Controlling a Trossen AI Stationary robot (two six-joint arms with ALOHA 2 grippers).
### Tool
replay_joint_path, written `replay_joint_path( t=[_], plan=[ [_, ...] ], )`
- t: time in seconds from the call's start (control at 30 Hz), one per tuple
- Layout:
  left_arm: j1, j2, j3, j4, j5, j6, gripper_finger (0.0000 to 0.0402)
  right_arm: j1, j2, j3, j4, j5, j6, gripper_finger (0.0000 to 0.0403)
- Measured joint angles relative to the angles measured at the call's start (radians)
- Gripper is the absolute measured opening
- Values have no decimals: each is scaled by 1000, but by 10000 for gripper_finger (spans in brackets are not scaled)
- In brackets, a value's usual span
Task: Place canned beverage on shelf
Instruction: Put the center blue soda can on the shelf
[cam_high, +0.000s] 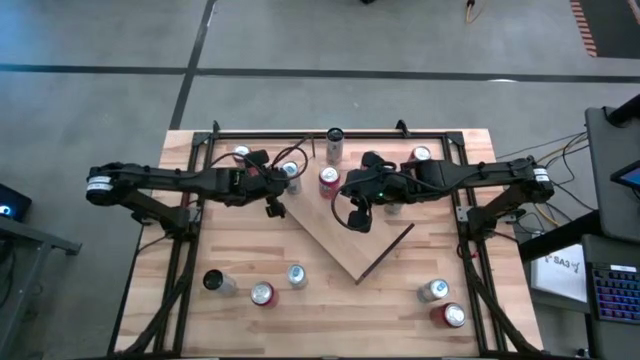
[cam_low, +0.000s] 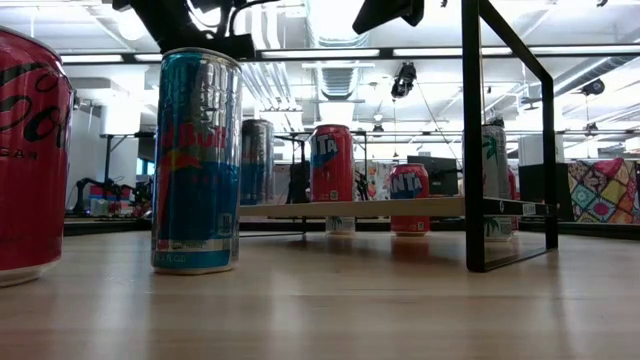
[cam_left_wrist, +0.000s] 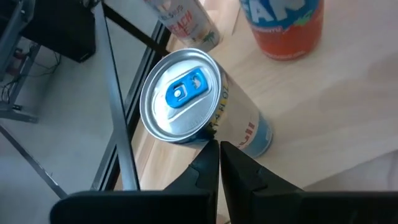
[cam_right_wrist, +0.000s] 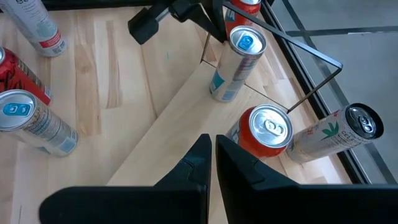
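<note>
Both arms were over the middle of the table, nothing picked up. The left gripper (cam_left_wrist: 219, 163), fingers pressed together and empty, hung just above a blue-tabbed can (cam_left_wrist: 205, 109) by the table's far edge. The right gripper (cam_right_wrist: 213, 155), likewise closed on nothing, hovered over the shelf (cam_high: 345, 238), the light board lying at an angle mid-table with an orange can (cam_right_wrist: 264, 132) at its far corner. This looked like the end of the job, the blue-tabbed can already on the shelf; the left fingers would not need to part and drop around that can.
</note>
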Motion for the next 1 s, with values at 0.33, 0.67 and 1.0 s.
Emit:
replay_joint_path(
  t=[0.33, 0.67, 1.0],
  plan=[
    [1, 13, 0, 40, 0, 15, 0, 0, 0, 0, 0, 0, 0, 13],
    [1, 13, 0, 4, 42, 16, 0, 0, 0, -1, 0, 0, -2, 13],
    [23, 13, 0, 74, 42, 15, 0, 0, 0, -1, 0, 0, -10, 13]
  ],
)
